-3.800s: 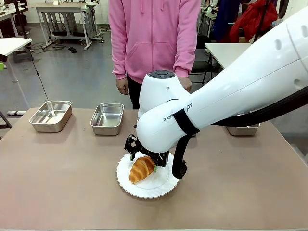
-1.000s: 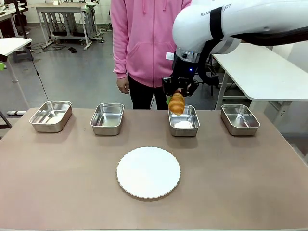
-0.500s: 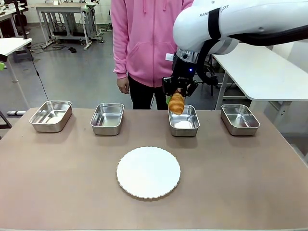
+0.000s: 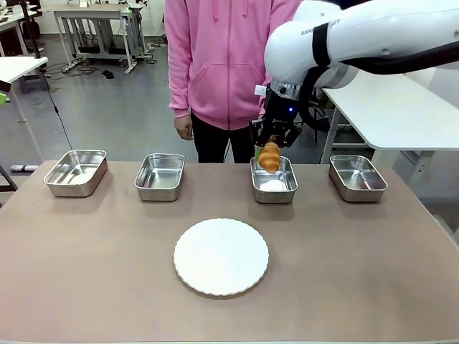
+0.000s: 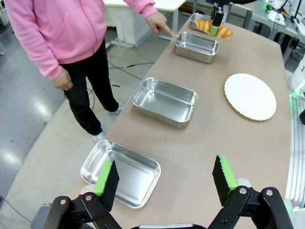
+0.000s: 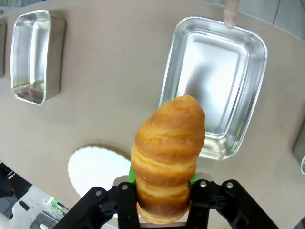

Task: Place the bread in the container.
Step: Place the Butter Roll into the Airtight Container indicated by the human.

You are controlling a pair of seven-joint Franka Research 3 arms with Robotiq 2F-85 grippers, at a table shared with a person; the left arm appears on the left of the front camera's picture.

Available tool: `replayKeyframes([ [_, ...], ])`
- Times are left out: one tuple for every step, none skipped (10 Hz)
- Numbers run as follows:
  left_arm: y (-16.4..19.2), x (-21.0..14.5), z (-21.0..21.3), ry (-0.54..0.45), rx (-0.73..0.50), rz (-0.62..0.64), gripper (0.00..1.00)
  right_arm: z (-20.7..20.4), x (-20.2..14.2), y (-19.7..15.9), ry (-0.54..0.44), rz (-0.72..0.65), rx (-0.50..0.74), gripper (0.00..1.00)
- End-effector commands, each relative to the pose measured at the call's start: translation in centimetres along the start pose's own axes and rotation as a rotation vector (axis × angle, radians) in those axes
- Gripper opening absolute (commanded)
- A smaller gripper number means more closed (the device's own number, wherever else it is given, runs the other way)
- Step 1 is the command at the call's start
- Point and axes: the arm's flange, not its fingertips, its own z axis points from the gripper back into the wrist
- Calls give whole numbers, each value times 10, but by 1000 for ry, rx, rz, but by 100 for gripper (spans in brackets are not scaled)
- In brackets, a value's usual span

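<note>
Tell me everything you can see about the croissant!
The croissant is golden-brown with a ridged, layered crust and one rounded end in view. It looks baked and whole. It hangs in the air, pinched at its other end by the right gripper, green pads against its sides. Seen from the front, the croissant points down over the steel pan second from the robot's right, where the person's finger touches the rim.

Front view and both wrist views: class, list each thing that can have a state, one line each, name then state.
bread: held end-down in the right claw, above the container.
container: on the table, no bread in it yet.
plate: bare.
right claw: shut on the bread.
left claw: open, holding nothing.
person's hand: pointing at the container's rim.
</note>
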Motion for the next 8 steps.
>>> replayKeyframes([
  [-2, 2, 0, 1, -4, -5, 100, -10, 11, -9, -19, 56, -11, 41],
  [-2, 2, 0, 1, -4, -5, 100, -24, 14, -14, -26, 56, -48, 41],
  [-2, 2, 0, 1, -4, -5, 100, -34, 18, -15, -41, 45, -76, 41],
  [-2, 2, 0, 1, -4, -5, 100, -44, 20, -19, -49, 47, -94, 41],
  [-2, 2, 0, 1, -4, -5, 100, -52, 22, -23, -39, 41, -103, 41],
  [-2, 2, 0, 1, -4, -5, 100, -61, 25, -24, -49, 47, -122, 41],
  [-2, 2, 0, 1, -4, -5, 100, -68, 28, -25, -59, 54, -128, 41],
  [-2, 2, 0, 1, -4, -5, 100, -72, 32, -27, -61, 44, -141, 41],
])
